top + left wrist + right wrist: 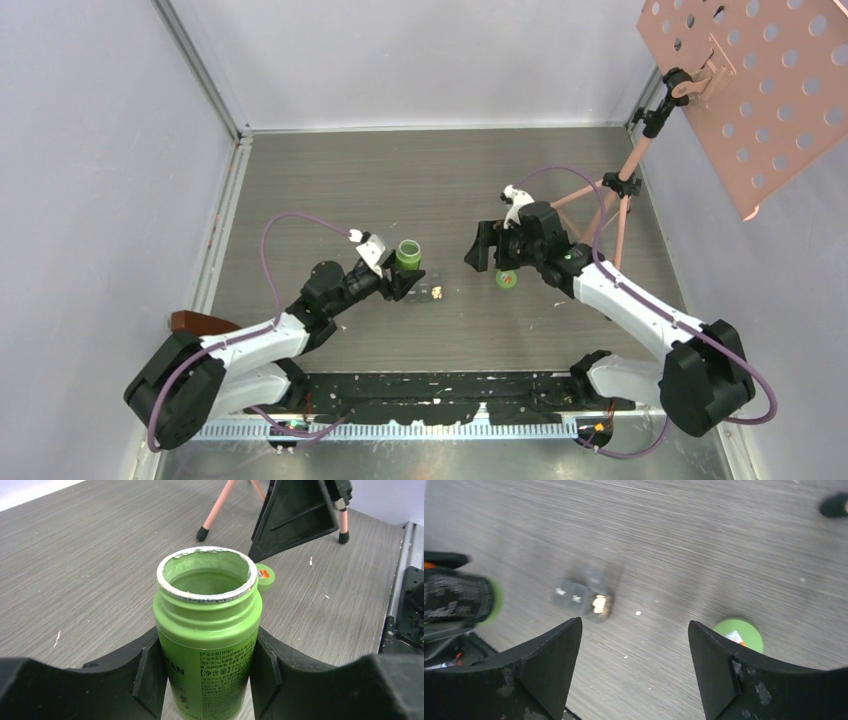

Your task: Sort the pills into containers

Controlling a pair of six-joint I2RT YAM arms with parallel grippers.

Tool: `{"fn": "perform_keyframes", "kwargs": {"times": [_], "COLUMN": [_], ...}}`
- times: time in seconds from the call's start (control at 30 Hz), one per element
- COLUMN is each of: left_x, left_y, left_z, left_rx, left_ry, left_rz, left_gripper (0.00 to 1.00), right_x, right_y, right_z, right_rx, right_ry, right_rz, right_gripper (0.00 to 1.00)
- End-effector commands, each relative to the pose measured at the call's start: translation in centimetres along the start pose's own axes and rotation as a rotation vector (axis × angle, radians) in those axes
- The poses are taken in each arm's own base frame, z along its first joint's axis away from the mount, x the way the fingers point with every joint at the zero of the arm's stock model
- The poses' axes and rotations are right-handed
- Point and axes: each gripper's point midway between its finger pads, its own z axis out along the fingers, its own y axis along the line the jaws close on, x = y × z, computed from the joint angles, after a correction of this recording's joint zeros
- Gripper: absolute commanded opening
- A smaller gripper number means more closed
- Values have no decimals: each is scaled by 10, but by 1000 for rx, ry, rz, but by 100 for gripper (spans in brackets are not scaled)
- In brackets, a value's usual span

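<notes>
A green bottle (407, 254) (207, 610) stands upright with its mouth uncovered, and my left gripper (403, 272) (207, 655) is shut on its body. No pills show inside it. Its green cap (508, 279) (265, 576) (739, 634), marked red, lies flat on the table to the right. Between bottle and cap lies the small dark-grey case (437, 292) (583, 599), with a pale yellowish piece (600, 604) at one end. My right gripper (487, 250) (634, 625) hovers open above the table between case and cap, holding nothing.
A pink tripod (612, 195) (216, 510) stands at the back right and carries a perforated pink board (760, 90). Grey walls (100, 150) enclose the wood-grain table (400, 180). Black tape (430, 385) runs along the near edge.
</notes>
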Motion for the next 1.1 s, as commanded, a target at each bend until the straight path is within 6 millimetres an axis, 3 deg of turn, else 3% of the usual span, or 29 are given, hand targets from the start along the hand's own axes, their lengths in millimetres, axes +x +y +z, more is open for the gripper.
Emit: {"fn": "perform_keyframes", "kwargs": {"times": [0.0, 0.1, 0.17, 0.2, 0.37, 0.43, 0.63, 0.77, 1.07], "left_x": [-37, -39, -40, -40, -37, -37, -35, -32, -26], "left_y": [-4, -4, -6, -9, -18, -18, -18, -19, -16], "left_z": [5, 6, 7, 7, 5, 3, 3, 4, 6], "left_rx": [41, 46, 61, 73, 119, 117, 115, 118, 114], "left_ry": [-137, -136, -121, -109, -43, -40, -21, -4, 12], "left_rz": [27, 34, 33, 29, 1, 1, -12, -18, -6], "left_gripper": [0, 0, 0, 0, 0, 0, 0, 0, 0], "right_x": [-46, -46, -42, -37, -27, -15, 17, 33, 49], "right_y": [49, 47, 34, 23, -65, -81, -97, -98, -99], "right_z": [-26, -23, -15, -14, -14, -15, 3, 13, 19], "right_rx": [-176, -162, -90, -35, 372, 444, 496, 524, 580], "right_ry": [-148, -142, -115, -91, -73, -39, 91, 169, 207], "right_rz": [-103, -115, -86, -48, 125, 128, 81, 27, 8], "right_gripper": [86, 86, 85, 85, 83, 84, 85, 85, 85]}}
